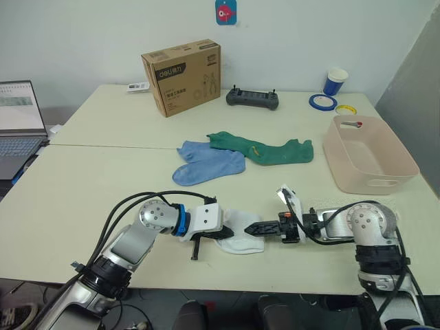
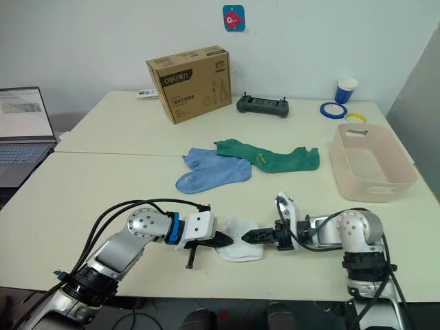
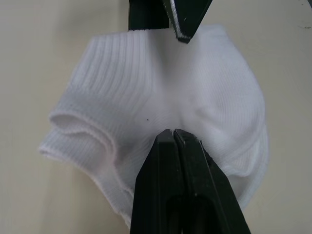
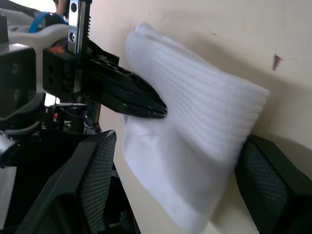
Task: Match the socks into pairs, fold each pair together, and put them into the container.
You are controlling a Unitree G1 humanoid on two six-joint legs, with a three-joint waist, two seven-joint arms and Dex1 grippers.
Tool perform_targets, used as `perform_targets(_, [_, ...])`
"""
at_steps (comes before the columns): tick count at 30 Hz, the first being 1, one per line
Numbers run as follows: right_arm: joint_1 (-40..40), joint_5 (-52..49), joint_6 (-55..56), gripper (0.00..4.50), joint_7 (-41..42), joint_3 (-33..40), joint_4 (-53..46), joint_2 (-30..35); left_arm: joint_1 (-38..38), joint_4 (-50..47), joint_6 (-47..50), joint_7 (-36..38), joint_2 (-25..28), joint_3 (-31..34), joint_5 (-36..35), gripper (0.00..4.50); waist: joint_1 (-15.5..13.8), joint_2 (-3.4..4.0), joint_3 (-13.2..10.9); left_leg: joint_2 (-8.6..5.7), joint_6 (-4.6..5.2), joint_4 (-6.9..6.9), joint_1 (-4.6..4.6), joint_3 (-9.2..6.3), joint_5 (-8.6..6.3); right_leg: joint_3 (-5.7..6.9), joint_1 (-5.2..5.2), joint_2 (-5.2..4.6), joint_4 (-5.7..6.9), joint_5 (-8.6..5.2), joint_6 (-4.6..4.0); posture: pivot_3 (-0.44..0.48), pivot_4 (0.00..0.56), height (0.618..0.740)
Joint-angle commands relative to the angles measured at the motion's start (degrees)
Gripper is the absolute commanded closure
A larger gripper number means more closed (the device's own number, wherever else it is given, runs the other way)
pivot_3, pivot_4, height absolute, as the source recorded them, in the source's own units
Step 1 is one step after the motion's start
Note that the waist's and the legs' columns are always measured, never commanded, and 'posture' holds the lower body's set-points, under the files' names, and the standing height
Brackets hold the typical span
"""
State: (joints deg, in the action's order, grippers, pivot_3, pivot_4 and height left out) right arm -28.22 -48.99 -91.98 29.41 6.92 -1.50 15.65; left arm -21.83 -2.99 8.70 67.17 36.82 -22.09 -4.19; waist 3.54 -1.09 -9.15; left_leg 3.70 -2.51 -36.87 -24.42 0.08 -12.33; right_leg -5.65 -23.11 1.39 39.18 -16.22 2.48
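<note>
White socks (image 1: 242, 232) folded at the worktop's (image 1: 103, 185) near edge: left claw (image 3: 173, 135) pressed closed on them, right claw (image 4: 165, 195) spread wide around them; blue socks (image 1: 206, 163), green socks (image 1: 265, 149) and pink bin (image 1: 368, 180) lie beyond.

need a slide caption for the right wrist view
Right gripper open around the folded white socks while the shut left gripper presses on them.
</note>
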Motion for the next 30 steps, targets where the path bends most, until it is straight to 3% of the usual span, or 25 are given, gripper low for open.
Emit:
perform_targets(1, [-0.7, -1.8, -0.5, 0.69, -3.3, 1.3, 1.6, -1.9, 1.8, -0.1, 2.3, 1.0, 1.2, -0.8, 0.6, 4.5, 0.0, 0.0, 0.0, 0.0, 0.0, 0.0, 0.0, 0.01, 0.0, 0.0, 0.0, 0.0, 0.0, 0.0, 0.0, 0.0, 0.15, 0.74])
perform_targets(2, [-0.6, -1.6, -0.5, 0.69, -3.6, 1.2, 1.6, -2.1, 2.0, -0.2, 2.5, 1.0, 1.2, -0.7, 0.5, 4.5, 0.1, 0.0, 0.0, 0.0, 0.0, 0.0, 0.0, 0.01, 0.0, -0.01, 0.0, 0.0, 0.0, 0.0, 0.0, 0.0, 0.15, 0.74])
perform_targets(5, [0.5, -1.2, -0.5, 1.32, -4.1, 0.8, 0.8, -1.8, 1.7, -0.3, 2.9, 1.1, 1.2, -0.1, 0.3, 4.5, 0.1, 0.01, 0.0, 0.01, 0.0, 0.02, 0.0, 0.0, 0.0, 0.0, -0.01, 0.0, 0.0, 0.0, 0.0, 0.0, 0.15, 0.74])
perform_targets(14, [1.4, -0.8, -0.4, 4.46, -5.6, 2.4, -0.4, -3.1, 1.3, 0.1, 3.2, 1.5, 0.8, 1.8, -1.6, 4.5, 0.3, -0.02, 0.0, 0.01, 0.0, 0.08, 0.0, 0.0, 0.0, -0.01, -0.04, 0.01, -0.04, 0.0, -0.01, 0.0, 0.15, 0.74])
perform_targets(16, [1.6, -0.3, 0.0, 4.49, -5.7, 2.7, -1.0, -3.4, 1.6, -0.8, 4.3, 2.4, 1.0, 3.7, -4.2, 4.5, 0.6, -0.02, 0.0, 0.01, 0.0, 0.08, 0.02, 0.0, 0.0, -0.01, -0.03, 0.01, -0.04, 0.02, -0.03, 0.0, 0.15, 0.74])
perform_targets(19, [1.2, -0.8, 0.4, 4.5, -5.2, 4.0, -2.3, -3.3, 2.0, -5.2, 9.0, 3.7, 1.9, 9.2, -11.5, 3.93, 1.1, -0.01, 0.0, 0.01, 0.0, 0.07, -0.01, 0.01, 0.0, -0.01, -0.06, 0.0, -0.03, 0.03, -0.03, 0.0, 0.15, 0.74])
perform_targets(24, [1.5, -3.6, 0.4, 4.5, -2.8, 6.1, -8.5, 0.8, 0.2, -15.8, 23.4, 2.4, 5.4, 18.8, -25.3, 2.33, 1.0, -0.01, -0.1, 0.01, 0.0, 0.07, -0.25, -0.05, 0.0, 0.08, -0.17, -0.03, -0.11, 0.01, -0.01, 0.0, 0.15, 0.74])
perform_targets(30, [-0.1, -4.2, 4.2, 4.5, -2.2, 9.5, -14.0, 3.9, -6.9, -18.2, 31.7, -1.4, 6.5, 22.3, -31.2, 0.42, 1.1, -0.03, -0.1, -0.02, 0.0, 0.06, -0.31, -0.02, 0.0, 0.11, -0.18, -0.09, -0.18, -0.02, 0.05, 0.0, 0.15, 0.74])
